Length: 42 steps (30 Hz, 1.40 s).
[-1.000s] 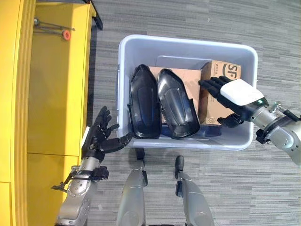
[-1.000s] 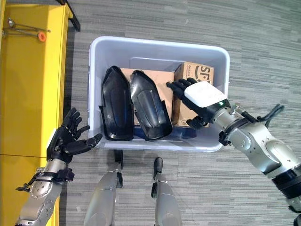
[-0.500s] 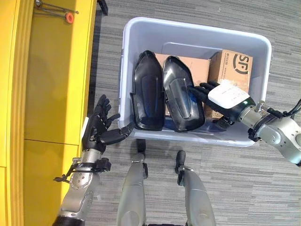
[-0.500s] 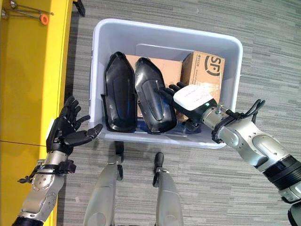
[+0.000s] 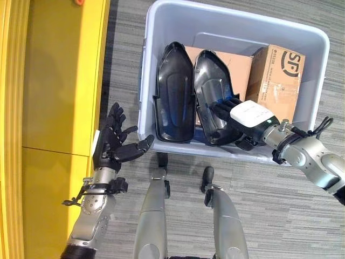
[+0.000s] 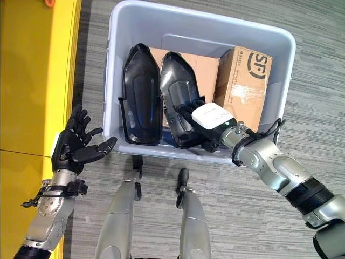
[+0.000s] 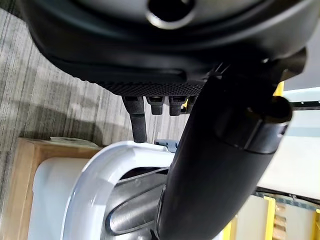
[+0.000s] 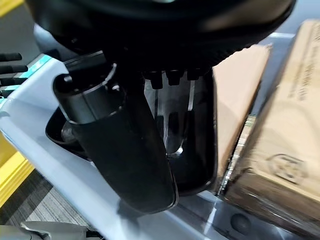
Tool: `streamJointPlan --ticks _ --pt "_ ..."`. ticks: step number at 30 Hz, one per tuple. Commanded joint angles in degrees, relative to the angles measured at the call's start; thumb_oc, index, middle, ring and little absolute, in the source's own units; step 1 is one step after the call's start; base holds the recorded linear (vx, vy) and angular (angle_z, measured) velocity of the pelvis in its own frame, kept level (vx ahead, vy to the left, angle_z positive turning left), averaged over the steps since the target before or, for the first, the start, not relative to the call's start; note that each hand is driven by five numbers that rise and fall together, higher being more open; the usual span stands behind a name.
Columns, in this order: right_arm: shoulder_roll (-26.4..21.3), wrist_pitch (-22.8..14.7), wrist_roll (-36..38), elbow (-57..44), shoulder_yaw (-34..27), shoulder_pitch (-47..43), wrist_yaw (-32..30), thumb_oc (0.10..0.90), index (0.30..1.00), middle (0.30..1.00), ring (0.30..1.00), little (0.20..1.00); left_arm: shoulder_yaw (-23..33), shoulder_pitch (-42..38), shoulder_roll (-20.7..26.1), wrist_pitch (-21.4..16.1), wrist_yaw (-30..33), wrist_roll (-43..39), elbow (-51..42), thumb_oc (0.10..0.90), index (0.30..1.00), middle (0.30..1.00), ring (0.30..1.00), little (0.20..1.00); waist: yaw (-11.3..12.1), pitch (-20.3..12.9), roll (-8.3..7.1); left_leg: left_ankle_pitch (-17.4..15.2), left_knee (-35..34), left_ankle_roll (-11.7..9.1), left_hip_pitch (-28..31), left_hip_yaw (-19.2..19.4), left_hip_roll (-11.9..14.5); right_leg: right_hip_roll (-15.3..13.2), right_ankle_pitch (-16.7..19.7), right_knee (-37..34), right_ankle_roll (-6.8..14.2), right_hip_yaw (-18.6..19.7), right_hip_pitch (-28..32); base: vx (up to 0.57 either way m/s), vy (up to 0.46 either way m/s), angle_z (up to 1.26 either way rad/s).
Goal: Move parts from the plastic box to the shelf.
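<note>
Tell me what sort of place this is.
Probably a workshop or factory parts area. A plastic box on grey carpet tile holds two black moulded parts and cardboard boxes, beside a yellow shelf. The right hand reaches over one part; the left hand is outside the box.

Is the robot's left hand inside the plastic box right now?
No, the left hand is open outside the plastic box, beside its left wall.

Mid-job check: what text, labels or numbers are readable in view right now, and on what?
Cardboard box: a large dark logo on top; small print beside it, too small to read.
Cardboard box, side: a faint outlined mark, unreadable.
Black parts, plastic box, shelf: no text visible.
</note>
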Motion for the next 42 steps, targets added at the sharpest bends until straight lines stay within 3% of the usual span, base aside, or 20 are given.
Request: streamJointPlan --ticks 1,10,22,30,42 --pt "-2.08 -0.18 0.22 -1.33 -0.37 -8.53 -2.26 0.9 1.0 1.0 1.0 1.0 -3.2 5.0 0.37 1.99 0.27 0.01 0.45 0.9 1.0 1.0 1.0 1.0 0.42 -0.36 0.65 -3.65 5.8 -4.66 -1.34 -2.82 7.12 -3.8 3.29 -4.43 2.7 0.43 4.41 0.0 0.0 0.0" --pt "-0.15 0.75 -1.74 3.73 6.51 -16.25 -1.2 0.9 1.0 1.0 1.0 1.0 -3.91 3.57 0.35 1.9 0.91 0.04 0.27 0.9 1.0 1.0 1.0 1.0 1.53 -0.36 0.59 -3.64 5.57 -4.49 -3.04 -3.97 6.09 -4.09 2.86 -4.56 2.7 -0.56 4.33 0.02 -0.008 0.06" --pt "2.92 2.79 3.4 17.96 12.75 -24.46 -1.0 0.9 1.0 1.0 1.0 1.0 -4.93 2.16 0.58 1.14 1.03 -0.91 0.23 0.9 1.0 1.0 1.0 1.0 2.78 -0.36 0.88 -3.26 4.54 -4.28 -4.54 -4.75 5.06 -4.38 2.59 -4.29 2.68 -1.58 3.52 0.02 0.0 0.06" --pt "4.76 4.17 7.39 27.89 13.65 -28.77 -2.79 0.9 1.0 1.0 1.0 1.0 -5.5 1.01 0.11 0.65 1.52 -1.56 0.22 0.9 1.0 1.0 1.0 1.0 2.97 -0.36 1.21 -3.27 4.48 -4.27 -5.28 -4.8 4.59 -4.45 2.48 -4.04 2.57 -1.62 2.75 0.0 0.0 0.0" --pt "5.66 5.16 7.98 31.87 13.42 -33.55 -6.05 0.9 1.0 1.0 1.0 1.0 -5.38 0.12 0.17 -0.08 2.21 -2.43 -0.35 0.9 1.0 1.0 1.0 1.0 2.94 -0.36 1.14 -3.49 4.42 -4.18 -5.34 -4.74 4.4 -4.34 2.31 -3.72 2.58 -1.42 2.3 0.0 0.0 0.0"
